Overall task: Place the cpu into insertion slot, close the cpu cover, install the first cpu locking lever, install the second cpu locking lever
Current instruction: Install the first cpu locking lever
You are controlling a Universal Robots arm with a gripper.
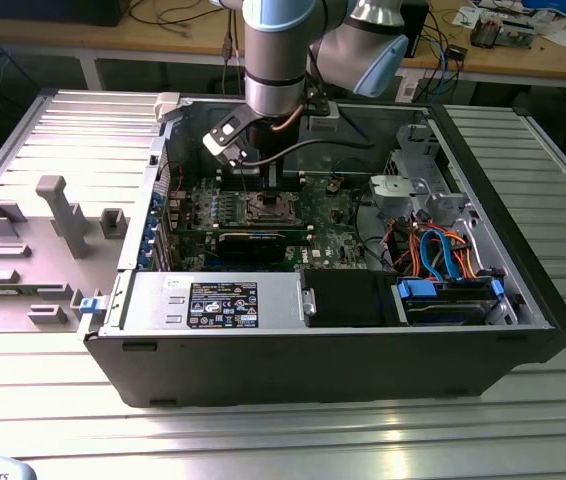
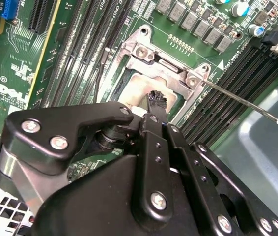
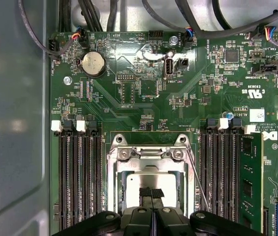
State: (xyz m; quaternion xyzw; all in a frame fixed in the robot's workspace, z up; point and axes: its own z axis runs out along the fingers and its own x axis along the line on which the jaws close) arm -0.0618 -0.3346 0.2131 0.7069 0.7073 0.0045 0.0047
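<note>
The insertion slot [image 3: 114,196] sits in the green board between the memory slots. In it lies the cpu [image 3: 144,180], its silvery top showing through the window of the cpu cover [image 3: 151,156], which lies flat over it. My gripper [image 3: 152,193] hangs just over the cpu's middle with its black fingertips pressed together and nothing between them. In the second wrist view the fingertip [image 2: 156,100] stands right above the cpu [image 2: 138,88] inside the cover [image 2: 156,61]. One thin locking lever [image 2: 242,101] sticks out free beside the socket [image 1: 266,207].
The board lies in an open computer case [image 1: 523,330] on a ribbed metal table. Memory slots [image 3: 80,177] flank the socket. A black expansion card [image 1: 251,240], a power supply [image 1: 213,300] and blue cables [image 1: 443,250] fill the near side. A grey fixture tray [image 1: 43,240] lies at the exterior view's left.
</note>
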